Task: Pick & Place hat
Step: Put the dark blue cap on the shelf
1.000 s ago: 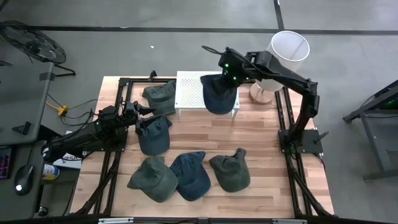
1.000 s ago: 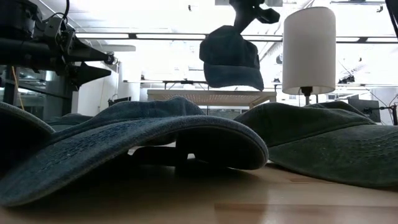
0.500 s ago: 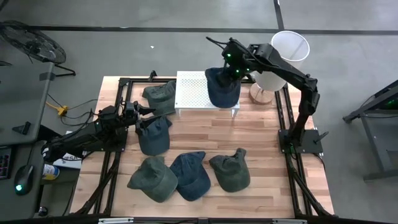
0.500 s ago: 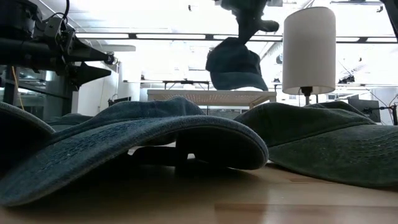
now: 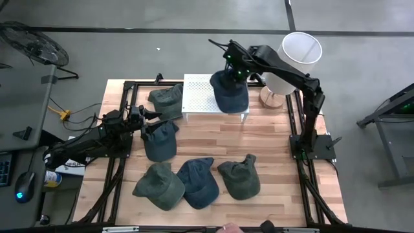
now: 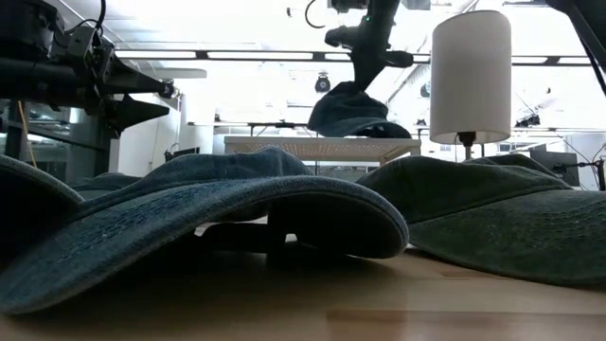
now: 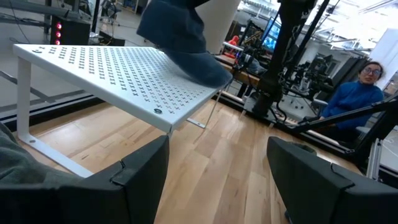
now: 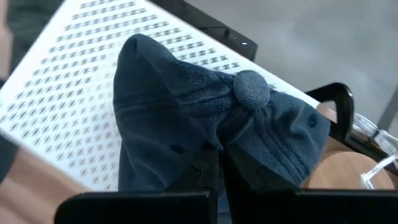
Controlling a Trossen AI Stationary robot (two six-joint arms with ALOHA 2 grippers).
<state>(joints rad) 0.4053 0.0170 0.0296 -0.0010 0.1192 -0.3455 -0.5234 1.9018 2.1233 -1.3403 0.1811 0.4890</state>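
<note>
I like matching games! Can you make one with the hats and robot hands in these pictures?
Things:
1. blue hat in the right tool
2. left tool
3. white cylinder
4. green hat

Places or states:
A. open, holding nothing
B. on the table left of the white rack
C. lowered onto the white rack
D. standing at the table's far right corner

Pairs: 1-C, 2-A, 3-D, 4-B

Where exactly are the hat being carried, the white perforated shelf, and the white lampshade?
carried hat (image 5: 229, 94), high view, on its crown.
white perforated shelf (image 5: 197, 96), high view, on its bare top.
white lampshade (image 5: 301, 47), high view, inside its open mouth.
</note>
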